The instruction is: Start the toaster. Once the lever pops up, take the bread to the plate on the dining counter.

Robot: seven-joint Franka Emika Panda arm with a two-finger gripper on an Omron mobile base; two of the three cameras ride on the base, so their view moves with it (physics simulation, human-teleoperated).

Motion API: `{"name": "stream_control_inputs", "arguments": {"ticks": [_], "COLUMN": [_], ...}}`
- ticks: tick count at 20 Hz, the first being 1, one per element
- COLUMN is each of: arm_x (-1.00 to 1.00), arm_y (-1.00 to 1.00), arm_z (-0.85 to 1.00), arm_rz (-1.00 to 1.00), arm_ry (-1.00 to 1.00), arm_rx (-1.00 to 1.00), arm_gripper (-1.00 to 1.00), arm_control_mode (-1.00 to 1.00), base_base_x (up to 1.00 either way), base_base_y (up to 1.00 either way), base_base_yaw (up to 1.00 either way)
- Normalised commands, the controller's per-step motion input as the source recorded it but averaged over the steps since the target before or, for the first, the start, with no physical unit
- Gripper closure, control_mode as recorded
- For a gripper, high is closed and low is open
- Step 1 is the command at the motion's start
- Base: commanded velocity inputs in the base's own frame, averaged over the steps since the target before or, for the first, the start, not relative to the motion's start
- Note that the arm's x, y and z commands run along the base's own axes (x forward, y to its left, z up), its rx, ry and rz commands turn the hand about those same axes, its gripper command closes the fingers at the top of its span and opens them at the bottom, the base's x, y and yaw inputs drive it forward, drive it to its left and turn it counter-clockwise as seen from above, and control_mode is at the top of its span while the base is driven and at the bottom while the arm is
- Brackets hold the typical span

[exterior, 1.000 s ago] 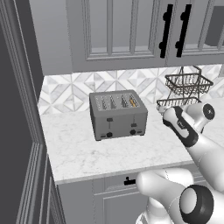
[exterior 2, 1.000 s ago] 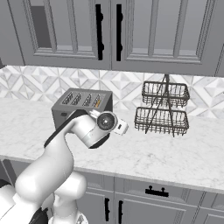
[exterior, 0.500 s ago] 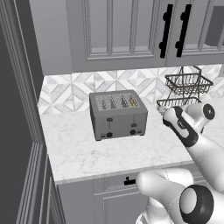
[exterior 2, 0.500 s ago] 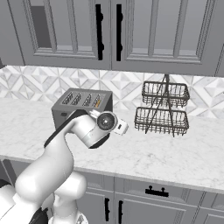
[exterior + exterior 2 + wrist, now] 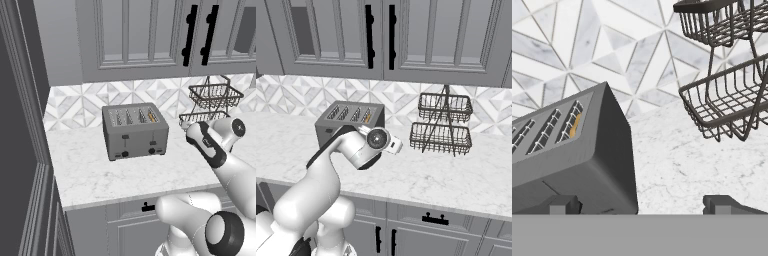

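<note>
The grey four-slot toaster (image 5: 135,131) stands on the marble countertop (image 5: 100,175) against the tiled backsplash. Its right black lever (image 5: 152,135) sits near the top of its track, level with the left twin tab. A tan-orange edge of bread (image 5: 151,117) shows in the rightmost slot, and the same bread (image 5: 574,127) peeks out in the hand view. My gripper (image 5: 642,205) is open, its tips far apart and nothing held. It hovers to the right of the toaster (image 5: 577,160), facing its right end. The plate and dining counter are out of view.
A dark two-tier wire basket stand (image 5: 212,100) (image 5: 441,125) sits on the counter right of the toaster, close to my wrist (image 5: 202,137). Grey wall cabinets with black handles (image 5: 188,30) hang overhead. A tall dark panel (image 5: 20,125) bounds the counter's left end.
</note>
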Motion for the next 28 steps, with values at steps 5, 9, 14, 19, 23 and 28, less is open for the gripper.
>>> {"name": "stream_control_inputs", "arguments": {"ticks": [5,9,14,19,23,28], "arm_x": [0.00,0.00,0.00,0.00,0.00,0.00], "arm_y": [0.00,0.00,0.00,0.00,0.00,0.00], "arm_z": [0.00,0.00,0.00,0.00,0.00,0.00], "arm_rz": [0.00,0.00,0.00,0.00,0.00,0.00], "arm_ry": [0.00,0.00,0.00,0.00,0.00,0.00], "arm_rx": [0.00,0.00,0.00,0.00,0.00,0.00], "arm_gripper": [-1.00,-1.00,-1.00,-1.00,-1.00,-1.00], "arm_control_mode": [-1.00,-1.00,-1.00,-1.00,-1.00,-1.00], "base_base_x": [0.00,0.00,0.00,0.00,0.00,0.00], "base_base_y": [0.00,0.00,0.00,0.00,0.00,0.00], "base_base_yaw": [0.00,0.00,0.00,0.00,0.00,0.00]}}
